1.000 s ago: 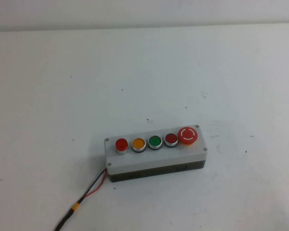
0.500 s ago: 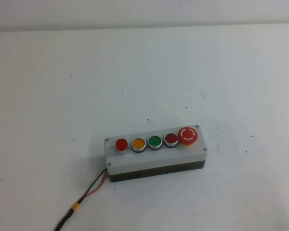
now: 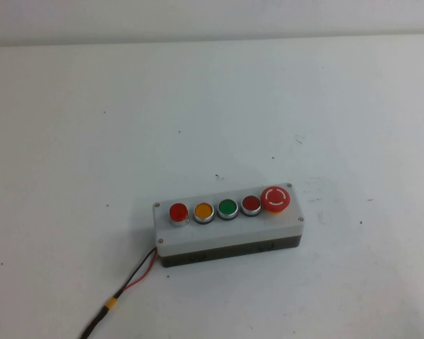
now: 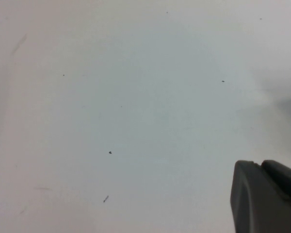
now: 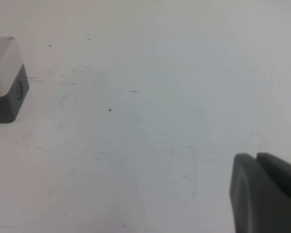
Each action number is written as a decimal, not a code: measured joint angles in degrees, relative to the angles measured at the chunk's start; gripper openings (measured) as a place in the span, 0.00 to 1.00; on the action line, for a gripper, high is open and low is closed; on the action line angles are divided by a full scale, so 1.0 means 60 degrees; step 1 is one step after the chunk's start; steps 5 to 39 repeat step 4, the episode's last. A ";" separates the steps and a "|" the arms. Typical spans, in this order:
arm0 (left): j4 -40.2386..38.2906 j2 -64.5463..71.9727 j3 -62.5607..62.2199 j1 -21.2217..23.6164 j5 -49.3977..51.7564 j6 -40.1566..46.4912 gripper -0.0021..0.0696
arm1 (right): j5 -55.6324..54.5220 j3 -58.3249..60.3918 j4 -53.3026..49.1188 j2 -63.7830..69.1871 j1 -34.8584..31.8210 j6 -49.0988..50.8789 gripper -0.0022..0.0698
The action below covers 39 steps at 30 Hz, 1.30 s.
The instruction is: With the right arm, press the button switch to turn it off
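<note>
Right gripper low over table | left gripper likewise | button switch untouched

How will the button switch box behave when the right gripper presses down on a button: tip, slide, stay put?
The button switch is low and oblong on a flat dark base, so tipping seems unlikely. It looks unfixed on the smooth white table, so an off-vertical push might slide it. The right gripper and left gripper are both clear of it.

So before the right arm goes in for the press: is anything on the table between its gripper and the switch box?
Nothing visible: bare table lies between the right gripper and the button switch.
</note>
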 joint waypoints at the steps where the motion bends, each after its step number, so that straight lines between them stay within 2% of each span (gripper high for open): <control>1: 0.0000 0.0000 0.0000 0.0000 0.0000 0.0000 0.03 | 0.0000 0.0000 0.0000 0.0000 0.0000 0.0000 0.01; 39: 0.0000 0.0000 0.0000 0.0000 0.0000 0.0000 0.03 | 0.0000 0.0000 0.0000 0.0000 0.0000 0.0000 0.01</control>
